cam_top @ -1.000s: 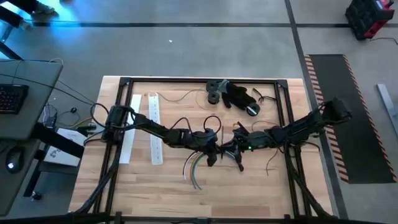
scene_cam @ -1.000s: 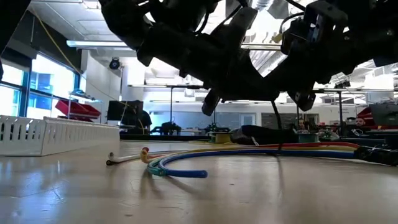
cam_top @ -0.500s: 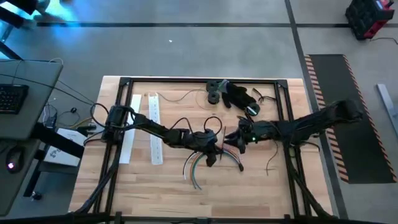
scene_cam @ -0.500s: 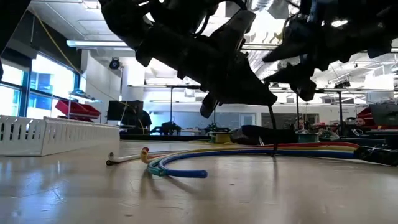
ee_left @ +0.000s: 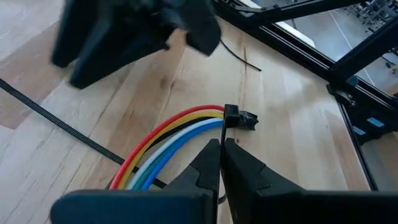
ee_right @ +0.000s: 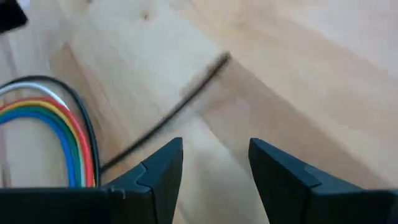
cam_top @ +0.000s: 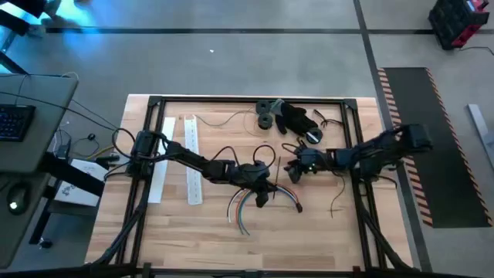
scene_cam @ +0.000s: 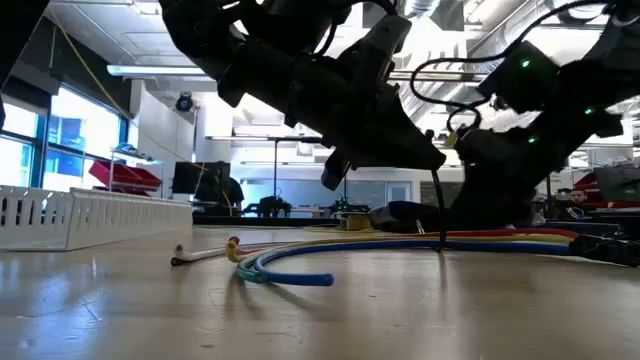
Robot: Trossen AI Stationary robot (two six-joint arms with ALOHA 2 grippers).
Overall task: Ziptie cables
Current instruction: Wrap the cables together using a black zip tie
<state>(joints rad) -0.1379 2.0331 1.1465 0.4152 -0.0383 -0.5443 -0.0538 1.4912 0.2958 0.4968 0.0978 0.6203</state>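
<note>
Pinching together just beside the cables point(ee_left: 163, 144), left fingers point(ee_left: 239, 168); right fingers point(ee_right: 283, 174) spread apart.

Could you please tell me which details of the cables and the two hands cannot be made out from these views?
- Whether the zip tie is cinched tight around the cables: too small in the left wrist view, hidden under the arms from above.
- Whether the left hand, fingers closed, pinches the tie's tail: its fingers cover it.
- The black strip beyond the open right hand: blurred in the right wrist view.
</note>
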